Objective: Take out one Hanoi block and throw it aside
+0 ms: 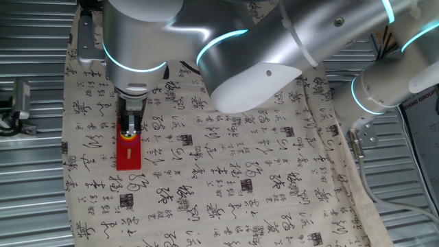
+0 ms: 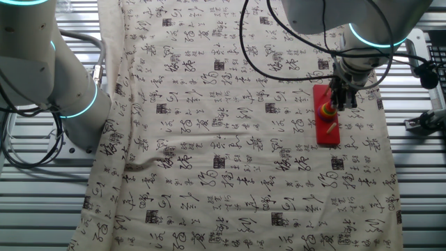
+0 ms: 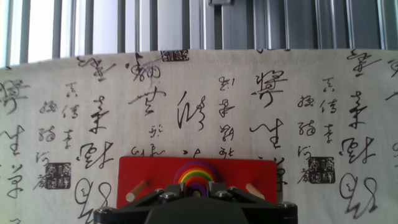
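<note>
A red Hanoi base [image 3: 149,169] lies on the printed cloth, with a rainbow stack of rings on its middle peg. The purple Hanoi block [image 3: 196,184] is the top ring, still on the stack. My gripper [image 3: 195,190] is straight above it, with one finger pressed against each side of the purple ring. In one fixed view the gripper [image 1: 129,130] covers the stack at the middle of the base [image 1: 128,158]. In the other fixed view the gripper [image 2: 329,104] stands on the stack [image 2: 325,110] on the base [image 2: 327,132].
Two bare wooden pegs [image 3: 138,191] [image 3: 255,190] stand on either side of the stack. The cloth [image 2: 223,139] covers the table, with metal slats beyond its edges. A second robot arm [image 2: 63,84] stands at the cloth's side. Cables hang over the far part.
</note>
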Motion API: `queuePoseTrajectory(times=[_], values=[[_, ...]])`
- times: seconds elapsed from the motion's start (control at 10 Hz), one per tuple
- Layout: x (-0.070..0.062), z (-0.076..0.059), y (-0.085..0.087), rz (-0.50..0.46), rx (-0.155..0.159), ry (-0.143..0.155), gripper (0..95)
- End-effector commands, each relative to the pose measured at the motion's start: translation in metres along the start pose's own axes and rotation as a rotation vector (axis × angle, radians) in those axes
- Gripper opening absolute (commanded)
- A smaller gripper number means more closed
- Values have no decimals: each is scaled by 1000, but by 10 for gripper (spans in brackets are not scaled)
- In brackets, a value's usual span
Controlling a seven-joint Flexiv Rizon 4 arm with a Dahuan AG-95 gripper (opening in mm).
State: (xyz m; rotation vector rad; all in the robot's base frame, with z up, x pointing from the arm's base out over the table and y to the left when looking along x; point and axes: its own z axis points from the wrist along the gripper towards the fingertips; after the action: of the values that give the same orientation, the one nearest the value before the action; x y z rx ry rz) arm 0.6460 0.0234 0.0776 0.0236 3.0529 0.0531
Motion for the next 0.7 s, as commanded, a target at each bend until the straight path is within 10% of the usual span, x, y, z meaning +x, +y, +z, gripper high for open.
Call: queuePoseTrajectory(times=[0.1, 0.7], values=[[1, -1, 0, 1, 0, 0, 0], [1, -4, 1, 1, 6, -1, 0]])
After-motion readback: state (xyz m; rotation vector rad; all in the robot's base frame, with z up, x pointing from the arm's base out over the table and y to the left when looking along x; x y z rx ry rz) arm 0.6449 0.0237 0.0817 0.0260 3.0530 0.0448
